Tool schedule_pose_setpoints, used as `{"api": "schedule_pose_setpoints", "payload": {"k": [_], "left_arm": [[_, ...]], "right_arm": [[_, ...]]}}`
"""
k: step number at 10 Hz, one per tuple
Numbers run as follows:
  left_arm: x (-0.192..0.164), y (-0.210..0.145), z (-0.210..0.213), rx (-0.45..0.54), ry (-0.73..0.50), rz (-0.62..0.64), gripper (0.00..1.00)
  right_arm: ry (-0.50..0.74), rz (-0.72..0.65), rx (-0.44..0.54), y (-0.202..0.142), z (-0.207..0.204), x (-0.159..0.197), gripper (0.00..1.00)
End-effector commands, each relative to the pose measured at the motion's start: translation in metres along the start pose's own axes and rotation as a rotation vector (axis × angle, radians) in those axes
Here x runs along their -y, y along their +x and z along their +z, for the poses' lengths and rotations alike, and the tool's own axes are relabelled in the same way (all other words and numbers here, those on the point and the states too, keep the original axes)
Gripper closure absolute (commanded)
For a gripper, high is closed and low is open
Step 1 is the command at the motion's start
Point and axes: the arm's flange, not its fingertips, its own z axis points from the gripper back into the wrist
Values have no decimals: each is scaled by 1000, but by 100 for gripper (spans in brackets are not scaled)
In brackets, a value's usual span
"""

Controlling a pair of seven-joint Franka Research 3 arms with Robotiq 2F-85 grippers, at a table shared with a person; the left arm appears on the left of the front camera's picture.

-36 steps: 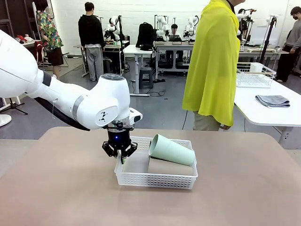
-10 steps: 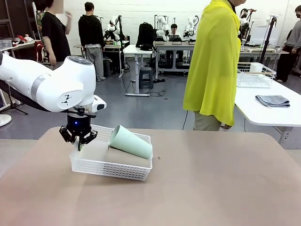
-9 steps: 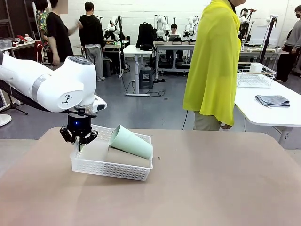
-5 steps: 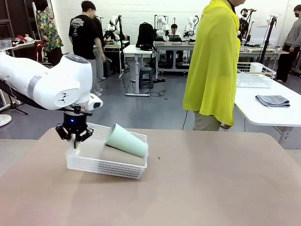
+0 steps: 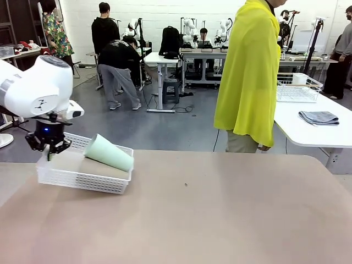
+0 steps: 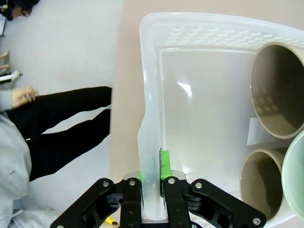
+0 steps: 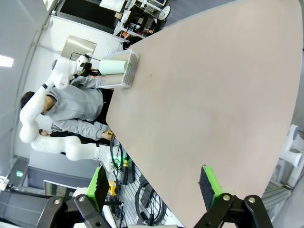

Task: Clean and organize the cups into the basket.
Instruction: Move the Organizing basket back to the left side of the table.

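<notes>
basket (image 5: 82,175) dragged leftward, mint cup (image 5: 109,153) mouth left

The basket (image 5: 82,179) is a shallow white plastic tray with perforated grid walls, sitting near the desk's far left corner and tilted, its left end raised off the surface. Its left end wall is pinched between the fingers of the left hand (image 6: 151,179). Inside it lie three tall tapered handleless cups on their sides. The pale mint green cup (image 5: 109,153) rests on top, its mouth toward the basket's left end. Beneath it, two taupe-brown cups (image 6: 278,95) lie side by side, their open mouths showing in the left wrist view.
</notes>
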Motion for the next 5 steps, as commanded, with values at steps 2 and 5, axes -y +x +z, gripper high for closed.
{"api": "schedule_pose_setpoints", "payload": {"k": [2, 5], "left_arm": [[-45, 9, -17, -13, 42, -5, 94], [-88, 11, -29, -24, 42, 0, 94]], "right_arm": [[7, 5, 0, 0, -1, 0, 0], [7, 5, 0, 0, -1, 0, 0]]}}
